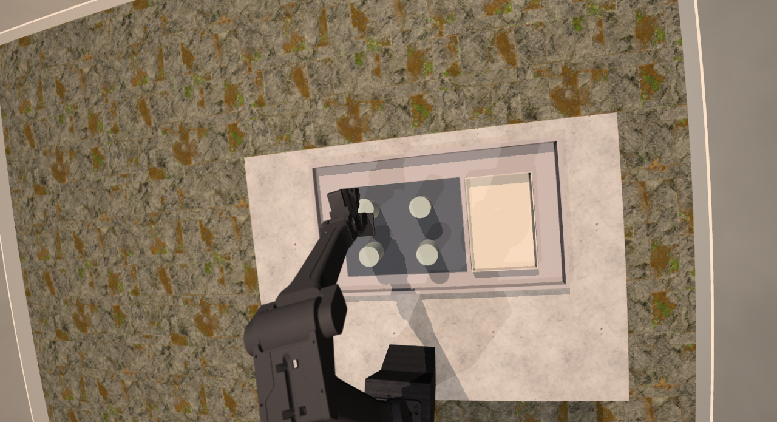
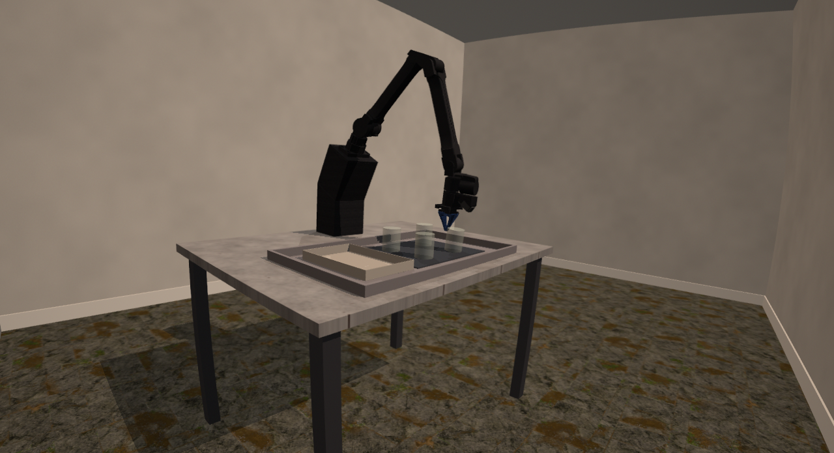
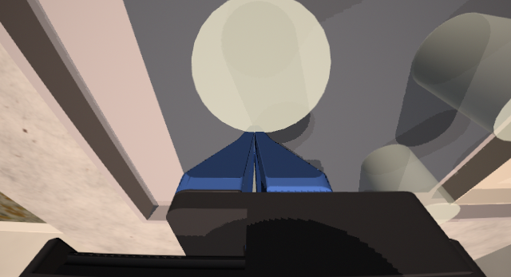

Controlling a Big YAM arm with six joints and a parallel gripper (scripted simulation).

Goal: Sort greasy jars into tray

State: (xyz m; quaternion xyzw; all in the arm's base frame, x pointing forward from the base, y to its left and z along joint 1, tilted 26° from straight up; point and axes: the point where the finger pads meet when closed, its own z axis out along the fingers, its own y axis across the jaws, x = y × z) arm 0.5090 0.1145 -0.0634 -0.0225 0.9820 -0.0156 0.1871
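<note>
Glass jars [image 1: 419, 207] [image 2: 424, 246] [image 3: 261, 61], all four, are standing on the drying mat [image 1: 399, 197] [image 2: 466, 253] [image 3: 359, 69] beside the tray [image 1: 499, 224] [image 2: 350, 261] [image 3: 479, 173], and you've got none inside it. Your gripper [image 1: 359, 221] [image 2: 447, 229] [image 3: 254, 132] is pressed together with nothing pinched, its tips right at the top edge of a jar in the pair farther from the tray; whether they touch, you can't tell.

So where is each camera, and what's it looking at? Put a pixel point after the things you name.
Top: high above, facing down at the mat [image 1: 402, 229] and tray [image 1: 502, 224]; the arm [image 1: 331, 256] shows.
Exterior: off to one side, facing the table [image 2: 250, 275]; whole arm [image 2: 445, 112] shows.
Wrist: on the arm, looking past the blue fingers at one jar [image 3: 261, 61].
Top and exterior share all four jars.
</note>
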